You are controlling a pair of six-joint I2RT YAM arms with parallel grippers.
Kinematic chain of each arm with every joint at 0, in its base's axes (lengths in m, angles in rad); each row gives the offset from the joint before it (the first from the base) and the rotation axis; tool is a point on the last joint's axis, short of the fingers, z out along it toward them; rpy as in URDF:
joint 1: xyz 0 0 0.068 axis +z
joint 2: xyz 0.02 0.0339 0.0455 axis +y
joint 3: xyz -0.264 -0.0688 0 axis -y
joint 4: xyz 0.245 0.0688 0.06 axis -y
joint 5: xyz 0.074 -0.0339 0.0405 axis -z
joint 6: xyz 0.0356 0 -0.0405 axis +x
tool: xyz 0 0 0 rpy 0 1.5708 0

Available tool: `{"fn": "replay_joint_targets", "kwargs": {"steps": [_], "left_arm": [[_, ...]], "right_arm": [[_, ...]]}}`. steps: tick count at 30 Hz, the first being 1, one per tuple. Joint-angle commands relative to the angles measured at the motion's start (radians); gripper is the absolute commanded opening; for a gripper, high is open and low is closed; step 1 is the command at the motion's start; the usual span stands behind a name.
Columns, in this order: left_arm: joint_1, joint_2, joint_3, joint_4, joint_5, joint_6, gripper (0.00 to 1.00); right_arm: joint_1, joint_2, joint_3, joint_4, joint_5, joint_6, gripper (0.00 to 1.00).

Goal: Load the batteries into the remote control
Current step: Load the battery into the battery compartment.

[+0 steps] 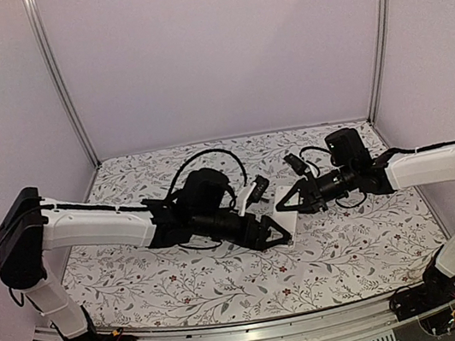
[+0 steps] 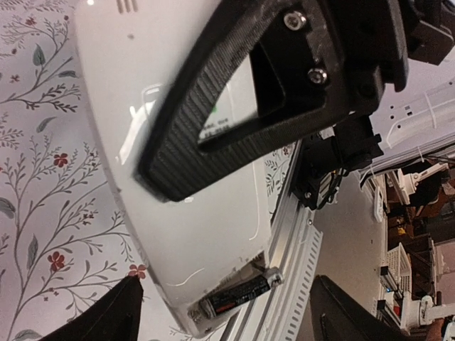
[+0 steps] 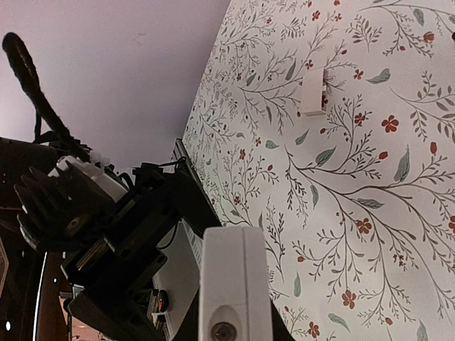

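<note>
The white remote control (image 2: 206,234) is held above the table, its plain back toward the left wrist camera. Its end with a small round emitter shows in the right wrist view (image 3: 234,284). My right gripper (image 3: 234,316) is shut on the remote, and one of its black fingers (image 2: 178,156) lies across the back. The open compartment at the remote's lower end holds one dark battery (image 2: 234,297); a second battery is not visible. My left gripper (image 2: 224,302) is open and empty, its jaws wide on either side of that end. From above, both grippers (image 1: 279,233) (image 1: 289,204) meet at the remote (image 1: 284,224).
A small plain white cover plate (image 3: 313,92) lies on the floral tablecloth (image 3: 370,185), away from the grippers. The table's metal front rail (image 2: 291,263) shows behind the remote. The left arm's black wrist (image 3: 106,234) is close beside the right gripper.
</note>
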Motion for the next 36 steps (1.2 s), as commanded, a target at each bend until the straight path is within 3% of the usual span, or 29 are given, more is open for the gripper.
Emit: {"fn": "replay_joint_targets", "kwargs": {"steps": [1, 11, 36], "left_arm": [[-0.029, 0.035, 0.017, 0.057, 0.033, -0.056, 0.82], [-0.047, 0.061, 0.045, 0.046, 0.026, -0.05, 0.77], [-0.044, 0.079, 0.075, 0.011, 0.015, -0.052, 0.53]], "right_arm": [[-0.001, 0.024, 0.033, 0.028, -0.002, 0.009, 0.0], [-0.003, 0.024, 0.027, 0.033, 0.009, 0.013, 0.0], [-0.004, 0.017, 0.02, 0.034, 0.009, 0.014, 0.0]]}}
